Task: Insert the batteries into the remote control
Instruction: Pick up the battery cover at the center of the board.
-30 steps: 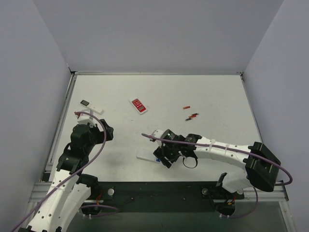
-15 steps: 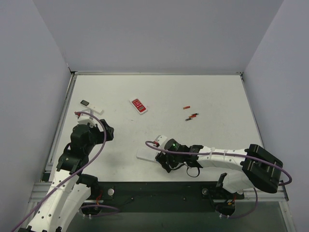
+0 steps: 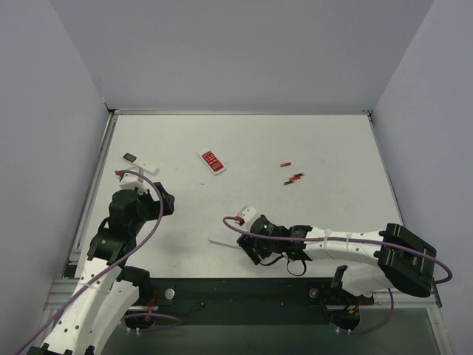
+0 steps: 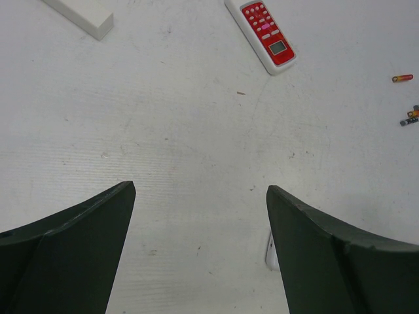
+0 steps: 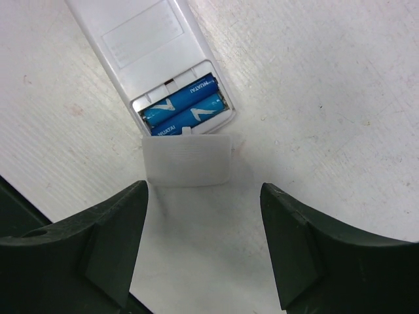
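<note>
Okay, on the right wrist feed I had the short, broad white plastic remote control [image 5: 147, 46] lying back-up on the white table [image 5: 327, 78], running from 11 o'clock down to the middle of the frame. Its compartment stood open at the lower end, and the two tiny blue cylindrical batteries [image 5: 186, 108] sat in it side by side, touching, white lettering up. At 6 o'clock of that compartment lay the translucent white rectangular battery cover [image 5: 188, 160], flat on the table, its upper edge right against the remote control's end; whether it overlapped there I could not tell. The right gripper [image 5: 203, 190] hung above the cover, its dark fingers [image 5: 111, 242] spread wider than the cover, and it had hold of nothing.

Over to the left wrist feed: the left gripper [image 4: 200, 190] had its jaws wide apart too, empty, with bare table between them. At 1 o'clock of that feed lay the red-faced white remote [image 4: 265, 33], keypad up. At 11 o'clock was the corner of a slim white stick remote [image 4: 82, 14]. At 3 o'clock, by the frame edge, lay one small red cylindrical cell [image 4: 402, 78] and, just below it, three more cells [image 4: 411, 116] close together, too small for me to sort by colour.

From the top camera, the remote control was at about 6 o'clock on the table, close to the near edge, with the right gripper over its 3 o'clock end. The left gripper was out at 9 o'clock, well apart from it.
</note>
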Controlling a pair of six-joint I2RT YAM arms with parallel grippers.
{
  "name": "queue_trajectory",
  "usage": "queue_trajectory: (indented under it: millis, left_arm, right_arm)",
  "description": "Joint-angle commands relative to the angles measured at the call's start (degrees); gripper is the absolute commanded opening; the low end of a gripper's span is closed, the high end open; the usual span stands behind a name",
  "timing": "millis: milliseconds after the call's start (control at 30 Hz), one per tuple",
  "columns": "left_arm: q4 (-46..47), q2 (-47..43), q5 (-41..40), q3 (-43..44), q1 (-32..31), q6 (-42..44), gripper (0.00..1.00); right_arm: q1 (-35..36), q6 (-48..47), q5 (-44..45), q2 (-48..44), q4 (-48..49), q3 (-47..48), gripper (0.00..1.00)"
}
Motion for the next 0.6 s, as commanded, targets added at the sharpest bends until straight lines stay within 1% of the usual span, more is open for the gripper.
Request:
queue_trajectory:
  millis: [0,233,367,567]
  left_arm:
    - [1.61,-0.08,0.16,0.67,0.46,-0.03,0.92]
    - [1.70,-0.25,0.25,0.58,0.46,-0.12,0.92]
    - [1.61,-0.25,0.16,0.67,0.46,-0.03,0.92]
    - [1.61,-0.25,0.16,0.58,0.37,-0.03,0.93]
  right_arm:
    - [2.15,4.09,3.34,-3.10,-3.15,2.81,0.65]
    - [3.29,5.41,4.75,-0.56,-2.19,2.64,0.65]
    - [3.20,3.74,5.19,0.76,-0.78,1.85,0.65]
    - [3.12,0.84,3.52,2.52,1.51,1.32,0.64]
